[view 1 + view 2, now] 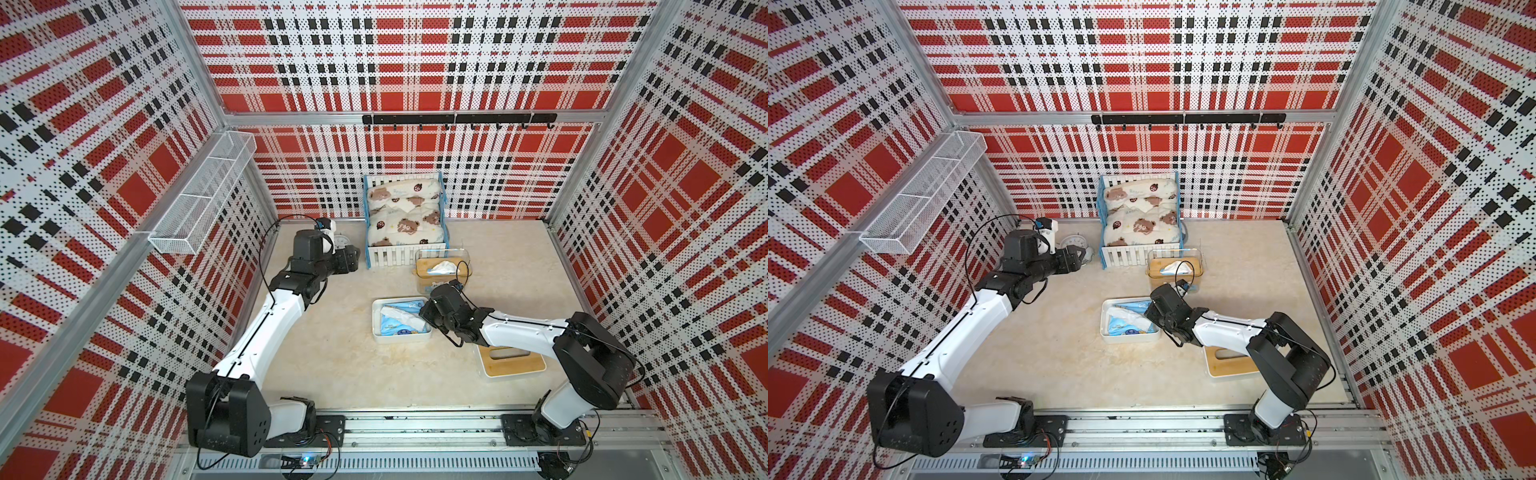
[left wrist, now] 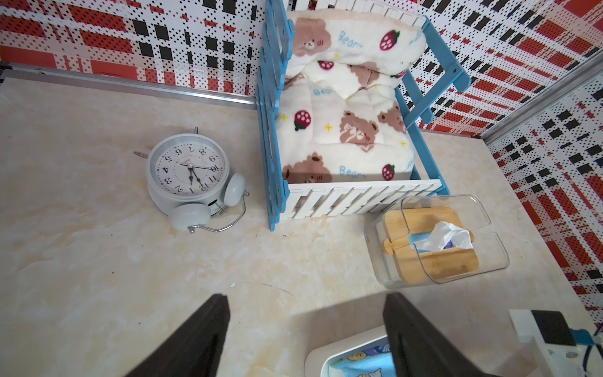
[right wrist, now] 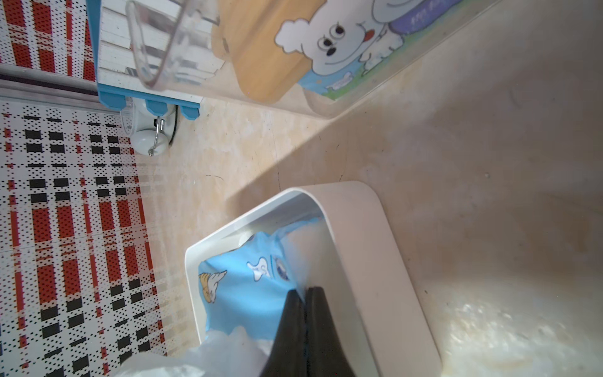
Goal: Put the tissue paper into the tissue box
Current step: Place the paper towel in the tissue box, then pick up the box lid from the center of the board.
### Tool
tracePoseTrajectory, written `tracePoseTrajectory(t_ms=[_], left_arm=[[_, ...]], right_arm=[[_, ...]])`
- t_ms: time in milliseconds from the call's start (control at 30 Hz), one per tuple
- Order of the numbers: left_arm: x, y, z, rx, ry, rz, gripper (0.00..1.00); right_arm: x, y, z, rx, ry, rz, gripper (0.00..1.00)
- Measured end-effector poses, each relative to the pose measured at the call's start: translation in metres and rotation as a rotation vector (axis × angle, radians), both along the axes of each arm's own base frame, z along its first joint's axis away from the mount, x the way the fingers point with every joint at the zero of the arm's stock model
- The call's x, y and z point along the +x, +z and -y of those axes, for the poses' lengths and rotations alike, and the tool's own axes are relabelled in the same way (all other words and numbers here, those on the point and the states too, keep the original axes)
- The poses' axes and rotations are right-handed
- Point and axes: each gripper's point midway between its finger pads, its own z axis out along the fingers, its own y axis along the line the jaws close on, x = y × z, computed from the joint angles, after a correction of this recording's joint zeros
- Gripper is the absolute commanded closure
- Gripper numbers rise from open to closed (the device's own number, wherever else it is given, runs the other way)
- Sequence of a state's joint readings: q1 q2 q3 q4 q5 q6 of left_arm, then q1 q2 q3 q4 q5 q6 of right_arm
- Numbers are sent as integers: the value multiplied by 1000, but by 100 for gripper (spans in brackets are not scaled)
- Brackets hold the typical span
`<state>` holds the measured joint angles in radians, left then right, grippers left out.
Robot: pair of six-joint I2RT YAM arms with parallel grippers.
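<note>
The beige marbled tabletop (image 1: 332, 374) is standing inside plaid perforated walls (image 1: 415, 62). The tissue paper (image 1: 397, 328) is lying in the white tissue box (image 1: 399, 338), the right hand (image 3: 305, 292) pressing together against its wrap. The left hand (image 2: 305, 295) is hovering spread, empty.

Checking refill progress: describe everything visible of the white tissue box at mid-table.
The white tissue box is a lidless, round-cornered rectangular tub, matte plastic by its look, standing flat on the table. The tissue paper, a blue-printed pack with white sheets spilling up, lies inside. The right gripper, fingers shut, dips in at the wrap; a pinch is unclear.
</note>
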<state>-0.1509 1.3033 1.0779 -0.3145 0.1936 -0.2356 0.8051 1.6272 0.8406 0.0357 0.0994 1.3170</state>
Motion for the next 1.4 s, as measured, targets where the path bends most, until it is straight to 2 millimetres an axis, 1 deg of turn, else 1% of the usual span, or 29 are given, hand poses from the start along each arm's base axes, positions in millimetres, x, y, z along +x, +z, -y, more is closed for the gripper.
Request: tracePoseTrajectory(t_ms=[233,333,433,500,533,567,600,633,667,733,767,800,833,900,1000,1133,1200,1267,1367,1400], left_arm=[[-1,-2,1,-3,-5,-5,20],[-2,-3,4,-5,-14,-8,20],[-3,-4,12,-3,-32,-9,20],[-7,-4,23,0,-59,-9,20],[-9,-4,32,4,-77,-9,20],[-12,-4,42,7,-100,-6,20],[-16,-4,54,10,-128,-5,20],[-21,-4,65,13,-152,-5,20],[-26,-4,79,18,-184,-2,20],[-38,-5,104,31,-241,3,19],[-45,-6,118,42,-268,7,18],[-50,-7,130,50,-292,10,17],[-57,-9,145,63,-320,12,16],[-68,-12,170,92,-363,21,14],[-86,-20,214,137,-442,36,13],[-108,-39,264,189,-546,37,12],[-119,-51,283,212,-598,30,12],[-131,-65,303,242,-659,25,13],[-148,-85,329,291,-748,25,14],[-154,-92,337,306,-780,26,15]], right_arm=[[0,-3,6,-50,13,14,82],[-1,2,10,-82,18,28,75],[2,21,14,-117,31,73,65],[6,41,15,-139,47,119,59],[9,49,17,-148,50,136,57],[13,60,19,-159,57,161,52],[15,70,20,-169,68,183,48],[19,78,23,-179,76,202,47],[24,86,28,-188,75,220,42],[37,97,44,-213,70,244,32],[45,102,56,-233,62,255,26],[51,104,66,-245,53,260,18],[58,107,78,-266,49,265,11],[69,111,99,-298,42,266,9],[84,121,126,-334,35,275,8],[101,132,162,-369,18,290,8],[106,133,181,-380,6,289,8],[111,133,205,-401,-22,288,7],[114,138,235,-426,-62,295,7],[114,139,243,-434,-72,298,7]])
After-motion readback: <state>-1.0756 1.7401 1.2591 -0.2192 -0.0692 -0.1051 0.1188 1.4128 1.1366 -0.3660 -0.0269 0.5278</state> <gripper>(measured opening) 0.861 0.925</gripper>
